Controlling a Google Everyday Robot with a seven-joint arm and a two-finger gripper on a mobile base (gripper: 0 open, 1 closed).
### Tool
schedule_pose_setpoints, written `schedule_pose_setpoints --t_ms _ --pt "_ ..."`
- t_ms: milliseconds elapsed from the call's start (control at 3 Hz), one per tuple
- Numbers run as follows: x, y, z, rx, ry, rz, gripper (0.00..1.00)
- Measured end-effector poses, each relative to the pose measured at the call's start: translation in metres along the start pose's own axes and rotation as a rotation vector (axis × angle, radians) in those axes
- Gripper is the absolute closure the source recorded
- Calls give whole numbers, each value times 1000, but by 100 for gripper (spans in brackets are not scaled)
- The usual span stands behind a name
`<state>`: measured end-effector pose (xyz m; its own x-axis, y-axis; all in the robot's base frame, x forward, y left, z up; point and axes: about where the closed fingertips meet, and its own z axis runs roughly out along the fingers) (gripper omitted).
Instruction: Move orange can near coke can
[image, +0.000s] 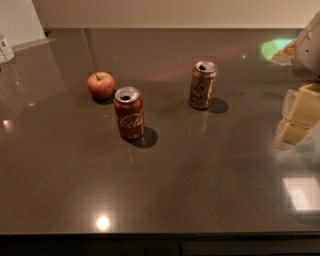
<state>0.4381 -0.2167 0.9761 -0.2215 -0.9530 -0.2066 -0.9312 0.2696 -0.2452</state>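
The orange can (202, 85) stands upright on the dark countertop (165, 185), right of center, with its silver top open. The coke can (129, 113) stands upright to its left and nearer to me, about a can's height away. My gripper (299, 117) is at the right edge of the view, partly cut off. It is to the right of the orange can, apart from it, and holds nothing that I can see.
A red apple (101, 85) lies just behind and left of the coke can. A small white container (5, 49) is at the far left edge. The countertop's front edge runs along the bottom of the view, and a wall lies behind it.
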Motion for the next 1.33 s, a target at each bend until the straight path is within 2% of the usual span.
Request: schedule_pose_setpoints --t_ms 333,667,1333 --pt "0 0 0 0 0 0 0" --pt "-7 -9 3 1 -27 16 0" --pt "-32 -59 43 -25 -186 168 0"
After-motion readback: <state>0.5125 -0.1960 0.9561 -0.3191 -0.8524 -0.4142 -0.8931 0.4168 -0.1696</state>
